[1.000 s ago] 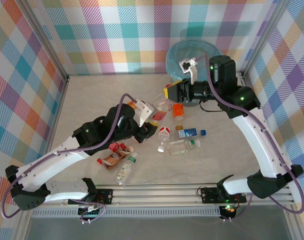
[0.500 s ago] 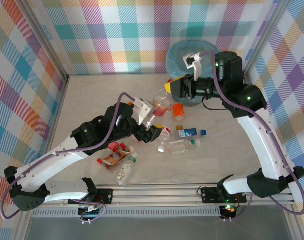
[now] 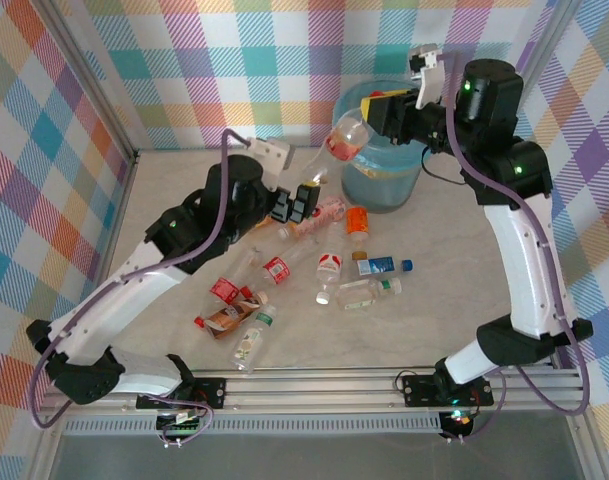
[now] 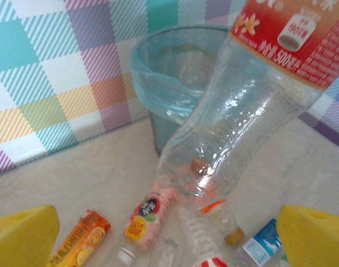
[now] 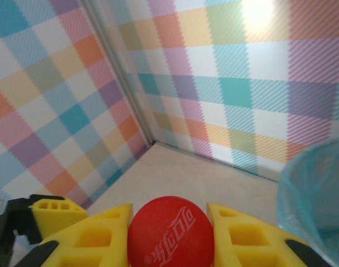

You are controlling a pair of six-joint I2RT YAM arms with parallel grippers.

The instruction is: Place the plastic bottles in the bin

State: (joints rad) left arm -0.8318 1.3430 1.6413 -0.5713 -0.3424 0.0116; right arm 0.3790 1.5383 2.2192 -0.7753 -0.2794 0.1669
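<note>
Right gripper [image 3: 376, 108] is clamped on the cap end of a clear plastic bottle with a red label [image 3: 349, 138]. The bottle is up in the air and tilted, base pointing down and left. In the right wrist view its round red cap [image 5: 170, 236] sits pinched between the yellow fingers [image 5: 102, 236].

In the top view the held bottle is at the left rim of the round grey-blue bin with a translucent light blue bag liner [image 3: 389, 170]. Can't tell if it's over the opening. In the right wrist view the bag edge is off to the right of the claw.

Left gripper [image 3: 297, 205] has its jaws spread wide with nothing in them, above the pale table [image 3: 164, 170] left of the bin. In the left wrist view its yellow fingertips [image 4: 21, 239] sit at the two bottom corners, and the held bottle hangs in front of the bin.

Other bottles lie on the table:
- pink-label bottle [image 3: 324, 212] and orange-label bottle [image 3: 357, 220], near the bin base
- two red-and-white-label bottles [image 3: 276, 268] [image 3: 329, 265], mid-table
- blue-label bottle [image 3: 379, 265], with a clear green-capped bottle [image 3: 364, 292] just beside it
- brown bottle [image 3: 229, 318], near-left in a small cluster
</note>
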